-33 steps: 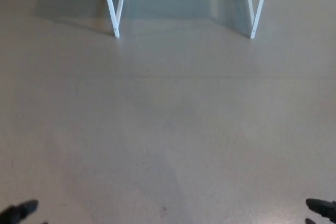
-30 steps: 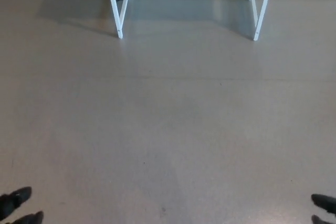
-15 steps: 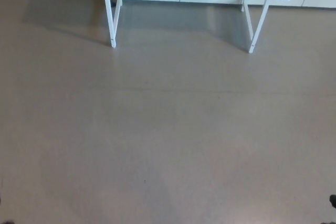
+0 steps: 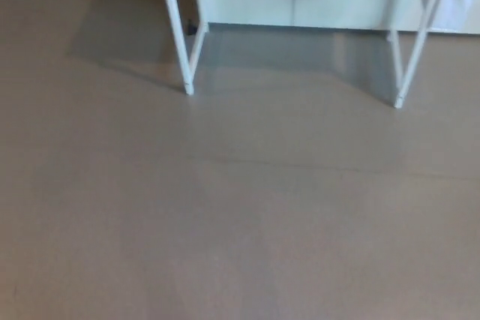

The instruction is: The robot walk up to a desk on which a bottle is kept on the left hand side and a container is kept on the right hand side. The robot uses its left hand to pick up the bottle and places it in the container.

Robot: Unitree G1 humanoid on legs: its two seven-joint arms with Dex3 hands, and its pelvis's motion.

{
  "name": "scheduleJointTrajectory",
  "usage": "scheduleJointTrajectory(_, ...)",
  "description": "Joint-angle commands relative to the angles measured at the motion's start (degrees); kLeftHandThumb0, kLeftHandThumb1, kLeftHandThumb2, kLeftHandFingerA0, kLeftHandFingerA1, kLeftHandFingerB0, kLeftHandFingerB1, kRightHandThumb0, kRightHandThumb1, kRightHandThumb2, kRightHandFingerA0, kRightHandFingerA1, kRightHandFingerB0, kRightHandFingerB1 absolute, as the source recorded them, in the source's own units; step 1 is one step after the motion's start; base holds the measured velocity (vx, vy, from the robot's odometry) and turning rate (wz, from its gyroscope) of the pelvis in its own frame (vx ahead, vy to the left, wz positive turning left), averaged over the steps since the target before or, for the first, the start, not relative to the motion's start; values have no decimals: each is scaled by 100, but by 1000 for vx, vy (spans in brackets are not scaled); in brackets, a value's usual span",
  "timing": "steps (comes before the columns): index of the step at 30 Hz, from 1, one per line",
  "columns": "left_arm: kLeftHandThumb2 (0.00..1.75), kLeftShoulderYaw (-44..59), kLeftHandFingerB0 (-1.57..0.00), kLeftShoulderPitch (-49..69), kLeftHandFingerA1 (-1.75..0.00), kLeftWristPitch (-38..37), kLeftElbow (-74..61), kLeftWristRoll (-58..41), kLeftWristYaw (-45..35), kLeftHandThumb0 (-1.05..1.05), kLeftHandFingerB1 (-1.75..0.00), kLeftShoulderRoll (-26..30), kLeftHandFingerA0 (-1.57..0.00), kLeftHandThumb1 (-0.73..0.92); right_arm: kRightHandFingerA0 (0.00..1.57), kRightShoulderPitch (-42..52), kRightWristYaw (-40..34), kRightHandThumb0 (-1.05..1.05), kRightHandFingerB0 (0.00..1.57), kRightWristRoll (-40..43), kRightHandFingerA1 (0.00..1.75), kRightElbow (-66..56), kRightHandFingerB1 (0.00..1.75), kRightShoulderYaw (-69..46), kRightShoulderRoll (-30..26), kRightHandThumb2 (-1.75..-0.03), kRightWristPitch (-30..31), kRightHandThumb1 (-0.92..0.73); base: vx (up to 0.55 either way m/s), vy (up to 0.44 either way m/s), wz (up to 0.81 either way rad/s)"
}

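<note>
Head view shows bare grey-brown floor (image 4: pixel 240 222) below two white desk legs (image 4: pixel 178 35); neither hand visible, state unknown.

No text, label, brand, number or sign can be read anywhere in this blurred view.

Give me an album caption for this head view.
Bare floor ahead, white desk legs at the top; no hands visible.
</note>
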Motion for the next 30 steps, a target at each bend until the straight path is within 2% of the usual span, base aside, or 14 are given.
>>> scheduleJointTrajectory(1,84,127,-20,29,-51,-535,466,15,-112,-6,-48,161,-25,43,35,120,305,-48,30,226,55,329,48,-61,28,-69,11,-32,274,-128,-6)
scheduleJointTrajectory(5,84,193,-19,-35,-51,-736,911,-3,-198,-7,-47,224,-24,42,42,56,142,-48,32,31,56,541,47,12,27,-70,-88,-31,274,-38,-10)
scheduleJointTrajectory(6,84,198,-19,-51,-51,-810,1010,20,-200,-8,-47,243,-24,42,46,-13,263,-43,36,91,50,697,37,-4,0,-52,-101,-39,324,11,-20)
scheduleJointTrajectory(7,84,195,-18,-81,-51,-937,1172,58,-219,-8,-47,279,-24,42,41,34,336,-53,32,128,59,613,48,15,4,-70,-77,-32,401,99,-26)
scheduleJointTrajectory(11,85,208,-18,-63,-51,-1101,1327,3,-295,-8,-47,264,-25,42,36,38,294,-52,32,31,54,655,47,43,-36,-70,-169,-31,564,88,-25)
scheduleJointTrajectory(12,85,221,-18,-64,-51,-1129,1387,-23,-315,-8,-47,264,-25,42,43,26,314,-46,36,23,50,711,37,47,-51,-53,-201,-40,620,-67,-45)
scheduleJointTrajectory(14,85,232,-18,-75,-51,-1162,1447,-43,-342,-8,-47,273,-25,42,43,17,340,-46,36,25,50,762,37,55,-58,-53,-242,-40,623,-47,-3)
scheduleJointTrajectory(15,85,247,-18,-72,-51,-1196,1479,-69,-391,-7,-48,277,-24,42,40,15,319,-47,32,23,57,772,47,58,-49,-70,-228,-32,286,29,6)
scheduleJointTrajectory(22,85,268,-19,-113,-52,-1311,1626,-65,-407,-9,-48,295,-26,42,39,-39,287,-51,32,36,58,748,47,103,-59,-70,-98,-31,329,-28,17)
scheduleJointTrajectory(23,57,279,-32,-119,-35,-1316,1652,-76,-418,-10,-32,298,-37,60,43,-29,275,-51,30,15,59,728,47,120,-62,-71,-89,-31,494,-161,114)
scheduleJointTrajectory(24,57,288,-32,-124,-35,-1318,1670,-84,-424,-10,-32,299,-37,60,43,-26,265,-51,30,0,59,724,47,132,-66,-71,-88,-31,568,-181,106)
scheduleJointTrajectory(25,85,294,-18,-102,-52,-1315,1653,-84,-414,-9,-48,295,-26,42,40,35,312,-52,32,22,61,624,49,146,-55,-70,-84,-33,549,-239,78)
scheduleJointTrajectory(28,85,303,-18,-67,-52,-1327,1644,-69,-395,-9,-47,292,-25,42,43,36,316,-50,28,6,60,680,47,162,-55,-70,-146,-31,465,-241,57)
scheduleJointTrajectory(30,85,293,-18,-49,-51,-1346,1624,-52,-382,-9,-47,287,-25,43,46,18,289,-46,35,-30,55,719,38,180,-69,-53,-164,-41,424,-138,6)
